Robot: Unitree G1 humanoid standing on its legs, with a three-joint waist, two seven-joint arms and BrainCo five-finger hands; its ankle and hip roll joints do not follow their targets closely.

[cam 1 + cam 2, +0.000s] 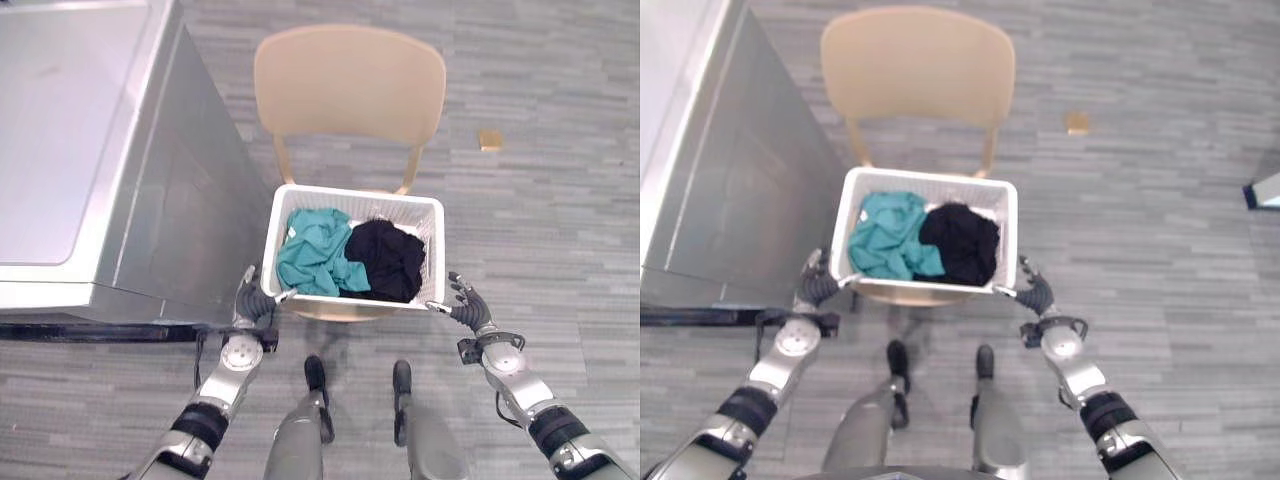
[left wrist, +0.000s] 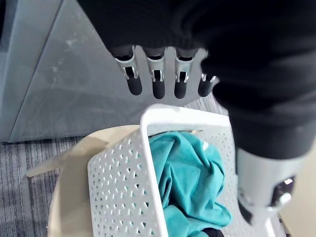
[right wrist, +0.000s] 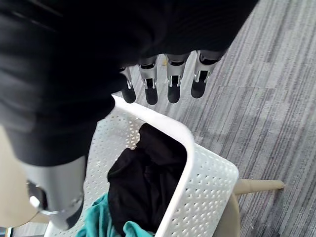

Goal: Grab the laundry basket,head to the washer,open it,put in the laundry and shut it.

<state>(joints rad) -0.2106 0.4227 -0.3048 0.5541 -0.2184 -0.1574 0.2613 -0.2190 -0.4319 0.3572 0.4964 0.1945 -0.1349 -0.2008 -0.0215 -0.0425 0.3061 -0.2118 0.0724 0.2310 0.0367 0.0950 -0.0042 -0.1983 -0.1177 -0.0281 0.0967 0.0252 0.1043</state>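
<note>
A white laundry basket point(image 1: 432, 215) sits on the tan chair point(image 1: 350, 85); left hand point(image 1: 254, 297) and right hand point(image 1: 467, 303) flank it, fingers straight, gripping nothing.

No lettering or numbers can be read anywhere; the washer's point(image 1: 80, 150) top looks unmarked.

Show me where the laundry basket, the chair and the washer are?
laundry basket point(image 1: 352, 203): left eye view, far rim.
chair point(image 1: 348, 82): left eye view, middle of the backrest.
washer point(image 1: 70, 140): left eye view, flat top.
</note>
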